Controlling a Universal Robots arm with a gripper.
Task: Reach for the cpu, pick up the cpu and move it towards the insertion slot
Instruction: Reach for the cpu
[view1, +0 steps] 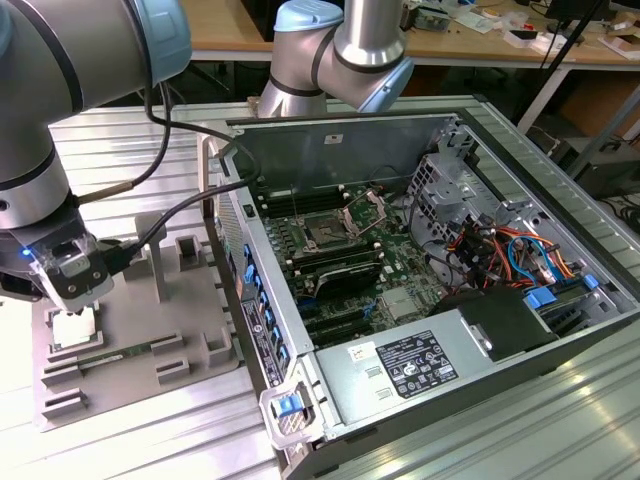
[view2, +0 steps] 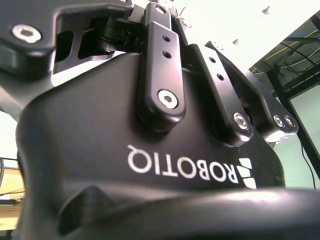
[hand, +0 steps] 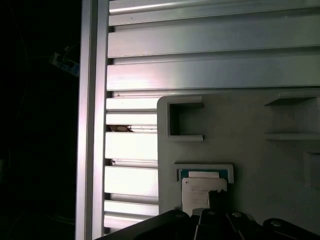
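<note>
While pincer hovers directly over cpu, reach looks nearly complete | cpu: in tray pocket, 8 o'clock of slot, exterior view | pincer spread: shut | judged: centre squarely, descend straight, grip opposite edges evenly.

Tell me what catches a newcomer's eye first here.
The open computer case dominates the exterior view's right, with the insertion slot framed in shiny metal inside it. At that view's left, the gripper hangs right over the cpu, which sits on the grey holder tray.
</note>
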